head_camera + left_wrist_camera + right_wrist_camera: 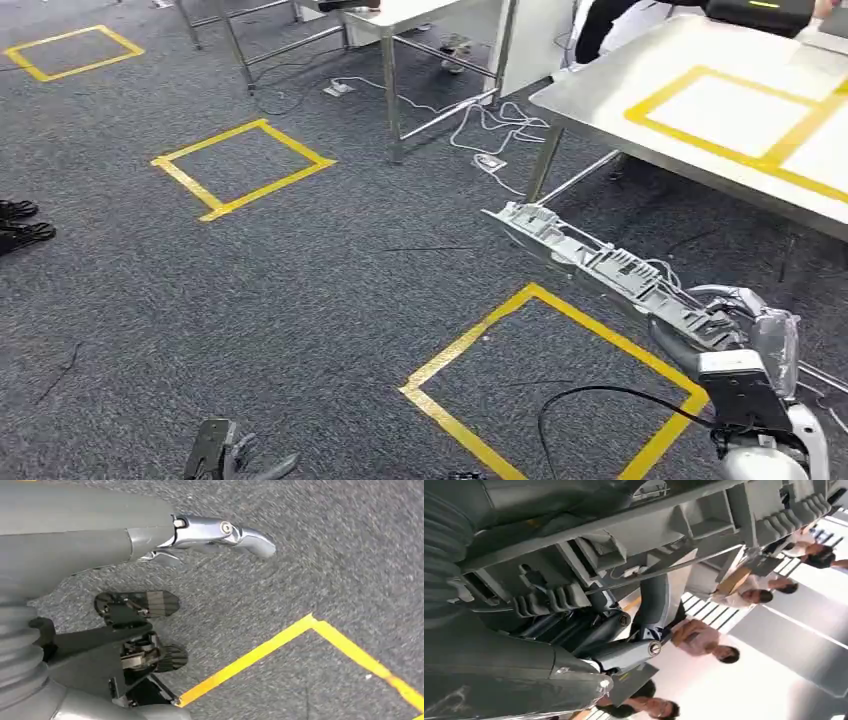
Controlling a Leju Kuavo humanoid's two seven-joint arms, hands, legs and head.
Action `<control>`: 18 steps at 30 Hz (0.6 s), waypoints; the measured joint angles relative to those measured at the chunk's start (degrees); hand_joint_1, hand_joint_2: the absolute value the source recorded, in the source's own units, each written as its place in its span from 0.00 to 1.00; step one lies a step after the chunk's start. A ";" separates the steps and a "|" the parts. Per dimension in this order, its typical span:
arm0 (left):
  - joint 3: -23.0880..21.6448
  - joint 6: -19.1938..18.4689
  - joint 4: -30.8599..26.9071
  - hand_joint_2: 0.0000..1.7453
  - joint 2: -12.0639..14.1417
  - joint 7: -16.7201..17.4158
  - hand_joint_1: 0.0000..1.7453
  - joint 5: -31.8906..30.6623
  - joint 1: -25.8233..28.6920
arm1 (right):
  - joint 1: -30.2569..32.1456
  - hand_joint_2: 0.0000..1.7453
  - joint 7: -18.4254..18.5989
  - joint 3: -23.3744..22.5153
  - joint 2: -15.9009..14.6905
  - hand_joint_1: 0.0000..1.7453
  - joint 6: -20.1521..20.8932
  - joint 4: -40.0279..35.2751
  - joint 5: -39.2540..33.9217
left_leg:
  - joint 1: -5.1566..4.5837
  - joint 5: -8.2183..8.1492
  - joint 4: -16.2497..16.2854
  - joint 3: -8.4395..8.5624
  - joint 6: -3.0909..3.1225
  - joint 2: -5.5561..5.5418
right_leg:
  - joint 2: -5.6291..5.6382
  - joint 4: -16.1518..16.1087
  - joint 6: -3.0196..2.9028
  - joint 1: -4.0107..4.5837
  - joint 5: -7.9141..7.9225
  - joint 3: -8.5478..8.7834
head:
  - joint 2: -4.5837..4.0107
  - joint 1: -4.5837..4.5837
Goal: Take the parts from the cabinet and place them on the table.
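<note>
Grey carpet [300, 290] all around, yellow tape squares [243, 167] marked on it, and the steel table [640, 85] sits up ahead to the right with yellow tape outlines on top. The right hand [735, 345] carries the part [600, 262], a long grey plastic piece held near one end, the rest sticking out over the floor towards the table, well short of its edge. In the right wrist view the fingers [624, 650] curl under the part [649, 535], thumb against it. The left hand [150, 580] hangs over the carpet holding nothing, fingers loosely apart. People stand nearby.

Risk now, as I judge it: the grip is far off the part's middle, so a jolt in walking could lever it loose. The free end could also clip the table edge if brought in too low.
</note>
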 joint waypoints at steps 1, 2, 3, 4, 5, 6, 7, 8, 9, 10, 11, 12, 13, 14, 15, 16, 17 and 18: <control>-0.02 0.02 0.00 1.00 -0.09 0.00 0.00 0.11 -0.01 | -0.03 1.00 -0.02 0.00 0.00 1.00 -0.02 0.00 -0.11 | 0.02 -0.14 0.02 0.16 -0.20 0.75 | -0.73 -5.51 -0.02 0.00 2.36 3.17 | 0.00 -0.02; -0.02 0.04 0.00 1.00 -0.17 0.00 0.00 0.24 -0.01 | -0.06 1.00 -0.07 0.00 0.00 1.00 -0.04 0.00 -0.13 | 0.02 -0.32 0.07 0.40 -0.46 1.31 | -2.45 -10.53 0.00 0.01 4.08 6.20 | 0.00 -0.02; -0.02 0.13 0.00 1.00 -0.11 0.00 0.00 0.57 -0.01 | -0.19 1.00 -0.09 0.00 0.00 1.00 -0.04 0.02 -0.15 | -0.61 -0.58 0.18 0.55 -0.84 1.69 | -5.56 -13.18 -0.19 0.60 3.43 7.55 | 0.00 0.05; -0.02 0.37 0.00 1.00 -0.07 0.00 0.00 0.68 -0.02 | -0.19 1.00 -0.11 0.00 0.02 1.00 -0.04 0.07 -0.18 | -0.78 -0.77 0.31 0.60 -1.05 2.18 | -4.49 -13.29 -1.00 0.28 3.97 7.75 | 0.00 -0.22; -0.02 0.44 0.00 1.00 -0.04 0.00 0.00 0.79 -0.10 | -0.16 1.00 -0.09 0.00 0.02 1.00 -0.07 0.09 -0.22 | -0.81 -0.67 0.25 0.69 -1.21 2.63 | -3.76 -13.14 -1.36 0.33 3.95 7.45 | 0.00 -0.26; -0.02 0.59 0.00 1.00 -0.04 0.00 0.00 1.03 -0.13 | -0.11 1.00 -0.09 0.00 0.02 1.00 -0.07 0.09 -0.18 | -0.73 -0.62 0.12 0.75 -1.49 3.26 | -3.12 -13.03 -1.68 0.53 3.96 7.15 | 0.00 -0.19; 0.00 0.68 0.00 1.00 -0.07 0.00 0.00 1.12 -0.22 | -0.14 1.00 -0.09 0.00 0.02 1.00 -0.07 0.07 -0.20 | -0.65 -0.70 0.05 0.79 -1.84 4.02 | -2.37 -13.10 -2.13 0.54 4.13 6.91 | 0.00 -0.17; -0.02 0.70 0.00 1.00 -0.07 0.00 0.00 1.14 -0.28 | -0.13 1.00 -0.11 0.00 0.02 1.00 -0.07 0.04 -0.20 | -0.37 -1.15 0.24 0.68 -2.39 3.05 | -1.70 -13.37 -2.58 0.15 4.42 7.02 | 0.00 -0.20; -0.02 0.70 0.00 1.00 -0.07 -0.02 0.00 1.14 -0.29 | -0.22 1.00 -0.11 -0.02 0.02 1.00 -0.11 0.07 -0.20 | -0.24 -2.43 1.68 0.16 -2.65 0.33 | -1.07 -13.43 -2.75 0.06 4.52 6.97 | 0.00 -0.28; -0.02 0.68 0.00 1.00 -0.07 -0.04 0.00 1.14 -0.26 | -0.31 1.00 -0.09 0.00 0.02 1.00 -0.11 0.07 -0.13 | -0.20 -4.63 5.13 -1.37 -2.80 -1.27 | -0.50 -13.43 -2.91 -0.01 4.58 6.90 | 0.00 -0.30; -0.02 0.70 0.00 1.00 -0.07 -0.04 0.00 1.16 -0.12 | -0.39 1.00 -0.11 -0.02 0.02 1.00 -0.11 0.07 -0.15 | -0.15 -7.26 10.47 -3.91 -2.94 -1.93 | 0.27 -13.43 -3.11 -0.01 4.63 6.79 | 0.00 -0.41; -0.02 0.70 0.00 1.00 -0.07 -0.04 0.00 1.16 -0.03 | -0.42 1.00 -0.11 -0.02 0.02 1.00 -0.11 0.07 -0.15 | -0.13 -9.12 15.35 -6.35 -2.99 -2.09 | 1.13 -13.42 -3.16 0.01 4.67 6.71 | 0.00 -0.39; -0.02 0.68 0.00 1.00 -0.04 -0.04 0.00 1.16 0.04 | -0.39 1.00 -0.09 -0.02 0.04 1.00 -0.11 0.09 -0.15 | -0.14 -9.70 18.24 -7.93 -2.95 -2.16 | 1.93 -13.42 -3.19 0.02 4.71 6.66 | 0.00 -0.39; -0.02 0.68 0.00 1.00 -0.04 -0.04 0.00 1.16 0.06 | -0.36 1.00 -0.11 0.00 0.07 1.00 -0.11 0.13 -0.15 | -0.14 -8.78 18.31 -8.13 -2.82 -2.21 | 2.79 -13.42 -3.15 0.02 4.76 6.68 | 0.00 -0.39; -0.02 0.68 0.00 1.00 -0.04 -0.04 0.00 1.16 0.03 | -0.38 1.00 -0.09 -0.02 0.07 1.00 -0.11 0.13 -0.15 | -0.11 -6.76 16.18 -7.29 -2.66 -2.29 | 3.64 -13.42 -3.06 0.01 4.82 6.69 | 0.00 -0.41; -0.02 0.68 0.00 1.00 -0.04 -0.04 0.00 1.18 -0.03 | -0.38 1.00 -0.09 0.00 0.07 1.00 -0.11 0.13 -0.15 | -0.05 -4.08 12.06 -5.39 -2.43 -2.67 | 4.52 -13.42 -2.93 -0.02 4.91 6.71 | 0.00 -0.39; -0.02 0.68 0.00 1.00 -0.04 -0.04 0.00 1.24 -0.08 | -0.39 1.00 -0.09 0.00 0.07 1.00 -0.11 0.13 -0.17 | 0.05 -1.27 6.43 -2.62 -2.19 -3.97 | 5.40 -13.42 -2.77 -0.09 5.01 6.71 | 0.00 -0.39; -0.02 0.70 0.00 1.00 -0.02 -0.04 0.00 1.36 -0.11 | -0.44 1.00 -0.09 -0.02 0.09 1.00 -0.11 0.13 -0.18 | 0.31 0.05 2.43 -0.61 -2.07 -7.19 | 5.93 -13.42 -2.55 -0.22 5.14 6.61 | 0.00 -0.41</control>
